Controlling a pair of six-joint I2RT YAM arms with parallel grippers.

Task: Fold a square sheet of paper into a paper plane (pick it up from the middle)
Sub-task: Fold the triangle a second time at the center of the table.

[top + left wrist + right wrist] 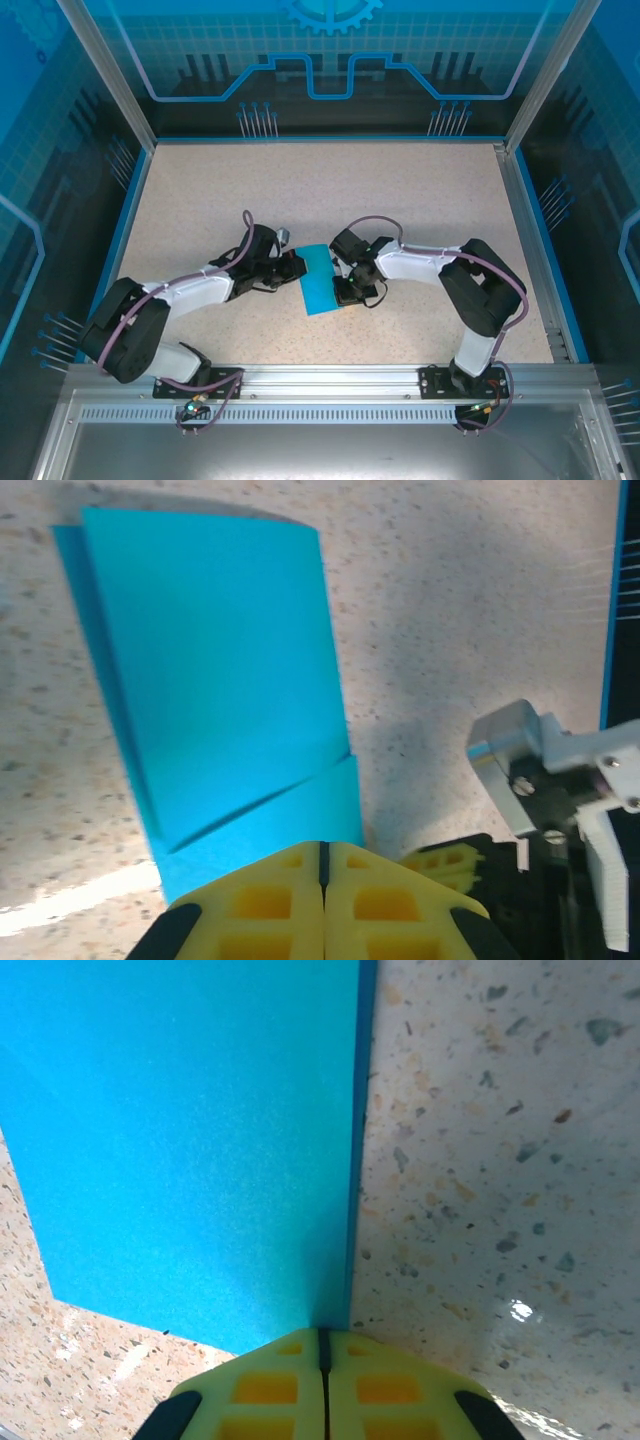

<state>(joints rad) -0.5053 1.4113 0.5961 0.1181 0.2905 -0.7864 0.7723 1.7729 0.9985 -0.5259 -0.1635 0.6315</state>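
Nearest the lens: left gripper [323, 845], yellow fingertips pressed together with no gap, at the paper's 6 o'clock edge. Whether it nips the edge, or touches it at all, can't tell. Right gripper [322, 1332] likewise closed, at the fold line.

Table [300, 190]: speckled, flat.

Square sheet of paper [322, 280]: mid-table, already folded narrow, left gripper at its 9 o'clock, right at 4 o'clock.

Corner flap [300, 800] lies diagonal.

Judged light, limp, easily creased, apt to slide. Best gripped mid-length on a doubled edge.

Bright overhead light, soft shadows, wrist close-ups slightly blurred
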